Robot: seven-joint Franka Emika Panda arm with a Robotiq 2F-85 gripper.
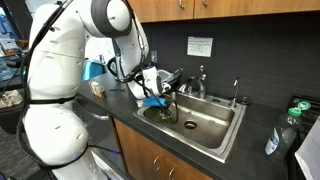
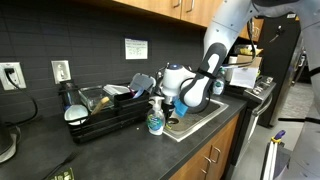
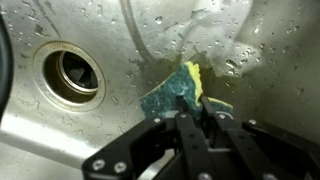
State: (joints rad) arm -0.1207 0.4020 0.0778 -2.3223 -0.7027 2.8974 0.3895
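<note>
So my claw (image 3: 197,118) is down inside the sink (image 3: 60,140) right now, fingers pulled in narrow and pinching a sponge (image 3: 178,92), the blue-green kind with a yellow layer on one side. In the wrist view the sponge sits dead centre of the frame, sticking up out of my fingertips and looking kinda crumpled, with its yellow edge toward the right. The drain (image 3: 70,72) is off in the upper left of that frame, apart from the sponge, and the steel all around is speckled with water drops. There's a pale curved streak across the top of the frame, and honestly I can't tell what it is. In an exterior view my claw (image 1: 163,100) hangs over the near left corner of the basin, with a blue part of the claw itself showing toward the left, and the faucet (image 1: 201,78) stands behind the basin around the middle of the frame. A paper notice (image 1: 199,46) is stuck on the dark wall above it. In an exterior view from the opposite end, a black dish rack (image 2: 100,115) sits on the table (image 2: 40,150) left of centre, and a soap bottle (image 2: 155,122) stands just beside the sink edge, near my wrist.
</note>
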